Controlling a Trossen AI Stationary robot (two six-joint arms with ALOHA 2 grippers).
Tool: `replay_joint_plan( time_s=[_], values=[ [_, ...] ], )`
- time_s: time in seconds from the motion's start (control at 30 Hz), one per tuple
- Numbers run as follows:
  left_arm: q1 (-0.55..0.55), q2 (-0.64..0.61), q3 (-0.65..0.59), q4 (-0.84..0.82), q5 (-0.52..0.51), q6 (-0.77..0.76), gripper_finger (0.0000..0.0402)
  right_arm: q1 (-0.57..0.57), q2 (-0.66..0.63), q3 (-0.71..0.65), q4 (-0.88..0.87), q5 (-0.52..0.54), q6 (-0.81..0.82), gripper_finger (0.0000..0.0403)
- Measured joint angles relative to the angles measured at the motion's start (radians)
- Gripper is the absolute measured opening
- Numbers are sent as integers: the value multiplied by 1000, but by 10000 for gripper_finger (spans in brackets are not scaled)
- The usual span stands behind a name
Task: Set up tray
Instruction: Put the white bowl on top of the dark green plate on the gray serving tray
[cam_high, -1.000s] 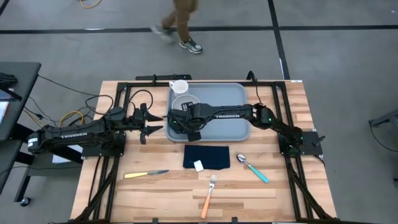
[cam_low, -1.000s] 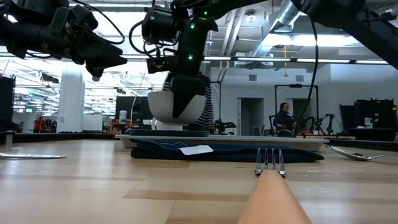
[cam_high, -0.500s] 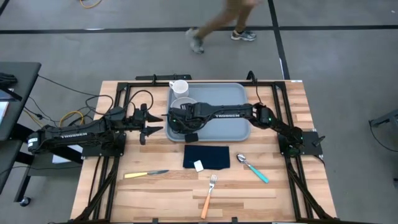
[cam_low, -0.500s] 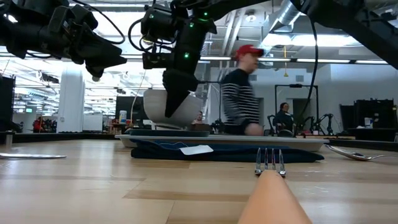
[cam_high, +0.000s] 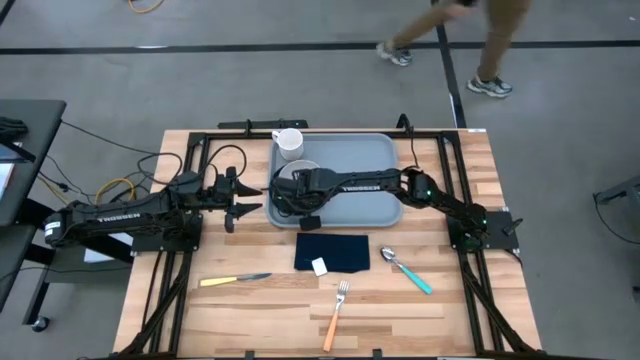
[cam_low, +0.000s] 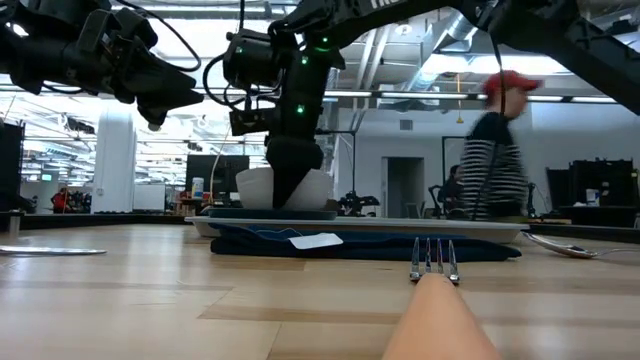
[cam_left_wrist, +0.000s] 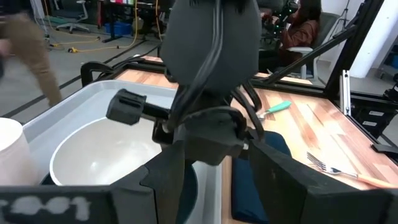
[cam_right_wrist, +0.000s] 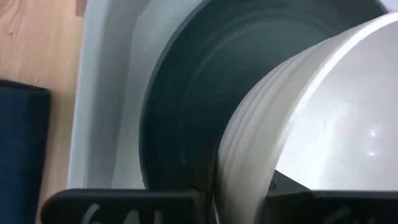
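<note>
The light blue-grey tray (cam_high: 360, 195) lies at the table's far middle. In its left part a white bowl (cam_high: 300, 172) sits upright on a dark round plate (cam_right_wrist: 180, 106). A white mug (cam_high: 289, 143) stands at the tray's far left corner. My right gripper (cam_high: 297, 197) reaches across the tray and points steeply down, shut on the bowl (cam_low: 255, 188). My left gripper (cam_high: 240, 206) hangs open just left of the tray, holding nothing. My right gripper has the bowl's wall at its near rim (cam_right_wrist: 245, 168), with one finger inside the bowl and one outside. The fingers come from above, slanting down. The bowl stands level with its bottom on the dark plate (cam_low: 270, 213).
A dark navy napkin (cam_high: 333, 252) with a white tag lies just before the tray. Nearer lie a teal-handled spoon (cam_high: 408, 272), an orange-handled fork (cam_high: 335, 318) and a yellow-handled knife (cam_high: 235, 281). A person (cam_high: 480, 40) walks on the floor beyond the far edge.
My right gripper has sunk with the bowl. The bowl hung tilted above the plate before and now sits level on it. The person beyond the table has walked toward the right.
</note>
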Motion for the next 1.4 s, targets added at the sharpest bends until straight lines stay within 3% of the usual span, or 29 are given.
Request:
replay_joint_plan(
  time_s=[0.5,1.03,1.27,1.4],
  values=[
    [0,0,0,-4,-1,1,167,2,0,0,17,2,-1,19],
    [0,0,0,-5,-1,2,167,16,0,0,37,2,-3,50],
    [0,0,0,-5,-2,1,167,16,0,0,44,6,-3,83],
    [0,0,0,-5,-2,1,167,19,0,0,40,65,-21,106]
  ],
)
